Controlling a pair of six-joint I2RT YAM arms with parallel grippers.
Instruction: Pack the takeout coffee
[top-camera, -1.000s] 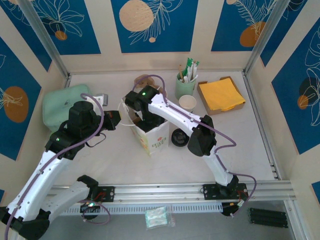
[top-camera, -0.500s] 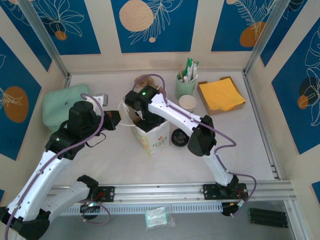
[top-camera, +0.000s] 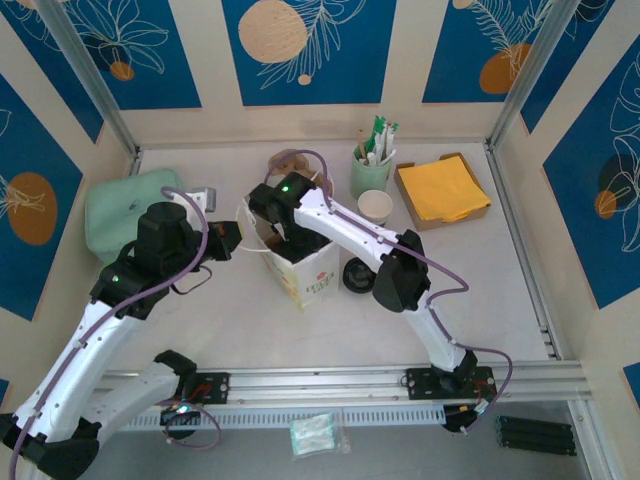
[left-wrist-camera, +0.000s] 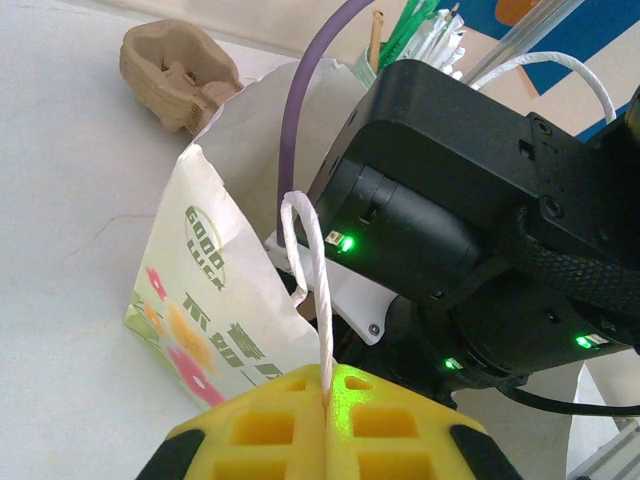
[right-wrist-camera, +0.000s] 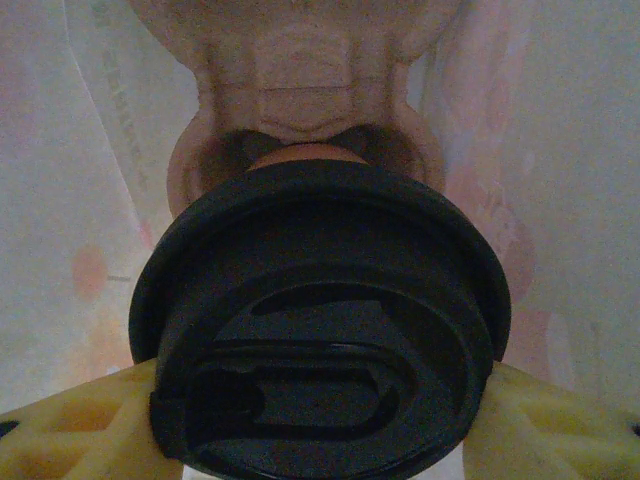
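A white paper bag (top-camera: 305, 275) with a flower print (left-wrist-camera: 195, 310) stands open in the middle of the table. My left gripper (left-wrist-camera: 328, 400) is shut on the bag's white twisted handle (left-wrist-camera: 312, 270), at the bag's left side (top-camera: 232, 240). My right arm reaches down into the bag's mouth (top-camera: 285, 228). Inside, my right gripper (right-wrist-camera: 320, 420) is shut on the takeout coffee (right-wrist-camera: 320, 330). A black lid faces the camera and hides most of the cup body. It hangs just above a brown moulded cup carrier (right-wrist-camera: 300, 90) at the bottom of the bag.
Right of the bag stand a mint-green cup of stirrers (top-camera: 370, 170), a small open paper cup (top-camera: 375, 205) and a loose black lid (top-camera: 357, 275). Farther right, a box of yellow napkins (top-camera: 442, 190). A second carrier (top-camera: 290, 160) lies behind the bag; a green pouch (top-camera: 125, 205) at left.
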